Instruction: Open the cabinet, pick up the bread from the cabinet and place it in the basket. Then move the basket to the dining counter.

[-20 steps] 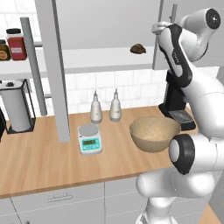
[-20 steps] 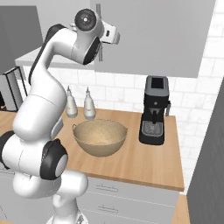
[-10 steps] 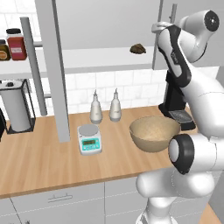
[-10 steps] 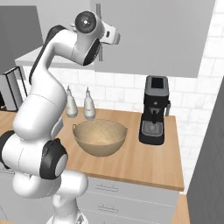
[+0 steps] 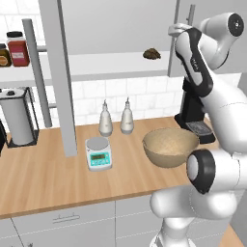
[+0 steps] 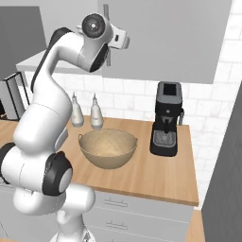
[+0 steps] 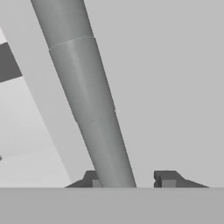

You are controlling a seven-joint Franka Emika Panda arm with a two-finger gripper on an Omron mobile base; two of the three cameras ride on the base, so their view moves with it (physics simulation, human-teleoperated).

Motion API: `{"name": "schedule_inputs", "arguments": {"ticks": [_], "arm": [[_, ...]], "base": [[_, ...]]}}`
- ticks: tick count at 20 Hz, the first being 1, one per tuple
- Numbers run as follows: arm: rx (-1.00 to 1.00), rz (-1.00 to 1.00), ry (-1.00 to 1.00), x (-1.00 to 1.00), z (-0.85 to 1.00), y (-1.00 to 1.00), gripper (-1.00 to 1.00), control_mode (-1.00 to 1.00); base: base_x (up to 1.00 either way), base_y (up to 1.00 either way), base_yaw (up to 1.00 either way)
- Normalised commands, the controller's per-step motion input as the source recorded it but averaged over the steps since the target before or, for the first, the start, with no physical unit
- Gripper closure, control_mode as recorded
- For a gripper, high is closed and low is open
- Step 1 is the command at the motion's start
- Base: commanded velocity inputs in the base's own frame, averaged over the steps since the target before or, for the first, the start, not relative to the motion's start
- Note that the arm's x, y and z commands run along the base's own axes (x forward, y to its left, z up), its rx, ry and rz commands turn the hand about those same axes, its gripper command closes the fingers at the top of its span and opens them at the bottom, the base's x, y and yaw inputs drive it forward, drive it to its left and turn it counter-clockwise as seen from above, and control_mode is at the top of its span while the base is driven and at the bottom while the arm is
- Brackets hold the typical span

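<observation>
Grey cabinet (image 5: 120,29) half open: left door swung out, right door not yet. Gripper (image 7: 127,179) spread around the right door's bar handle (image 7: 83,92). Bread (image 5: 152,53) up on the shelf's right end. Basket (image 5: 170,147) waiting near the worktop's (image 5: 43,178) middle.

The white arm climbs from seven o'clock to the cabinet (image 6: 189,38) at twelve, where its hand sits against the vertical silver bar handle (image 6: 106,14) on the flat grey door; the fingers themselves cannot be made out. Near the centre, the basket (image 6: 108,147) stands on the wood worktop (image 6: 156,179). Two pale bottles (image 6: 86,111) stand side by side at its ten o'clock, by the tiled wall. A black coffee machine (image 6: 167,119) stands at the basket's three o'clock, apart from it.
</observation>
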Motion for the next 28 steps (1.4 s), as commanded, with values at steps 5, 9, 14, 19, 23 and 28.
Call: {"name": "schedule_inputs", "arguments": {"ticks": [5, 9, 14, 19, 23, 28], "arm": [[0.00, 0.06, 0.00, -0.43, 0.06, -0.05, 1.00, -1.00], [0.00, 0.00, 0.00, -0.84, 0.06, -0.14, 1.00, -1.00], [0.00, 0.00, -0.03, -1.00, 0.11, -0.72, 1.00, -1.00], [0.00, 0.00, -0.08, -1.00, 0.27, -0.92, 1.00, -1.00], [0.00, -0.02, -0.03, -1.00, 0.26, -0.75, 1.00, -1.00], [0.01, -0.01, 0.09, -0.76, 0.13, 0.19, -1.00, -1.00]], "base": [[0.00, 0.00, 0.00], [0.00, 0.00, 0.00], [0.00, 0.00, 0.00], [0.00, 0.00, 0.00], [0.00, 0.00, 0.00], [0.00, 0.00, 0.00]]}}
